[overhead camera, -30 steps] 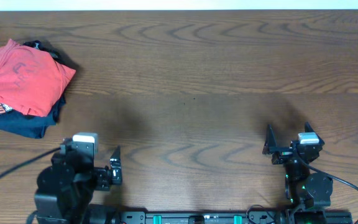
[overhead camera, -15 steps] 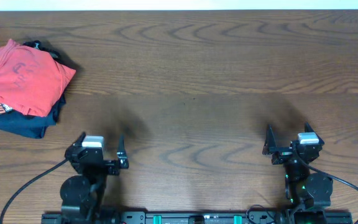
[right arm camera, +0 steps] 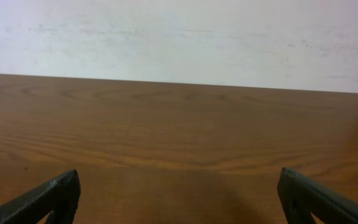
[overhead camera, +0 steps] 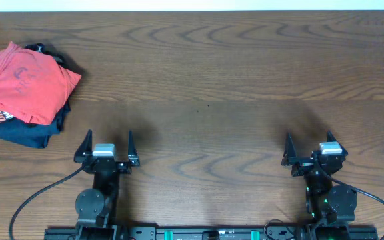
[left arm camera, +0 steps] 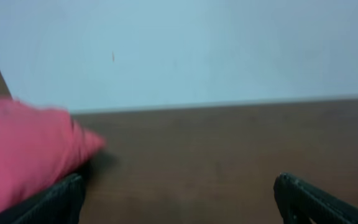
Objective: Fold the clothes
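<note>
A: Nearest entries?

B: Left hand [overhead camera: 109, 135]: fingers spread wide, nothing held. Right hand [overhead camera: 308, 137]: fingers equally wide apart, nothing held. Both sit at the near edge of the wooden surface [overhead camera: 232, 67].

A: Farther back?

B: Coral T-shirt [overhead camera: 29, 83]: folded, far left of the surface, close to the left hand. It lies on a dark navy garment [overhead camera: 19, 133], whose edges show beneath it.

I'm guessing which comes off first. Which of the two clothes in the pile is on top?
The coral-red T-shirt is on top. The dark navy garment lies underneath, only its edges peeking out.
</note>
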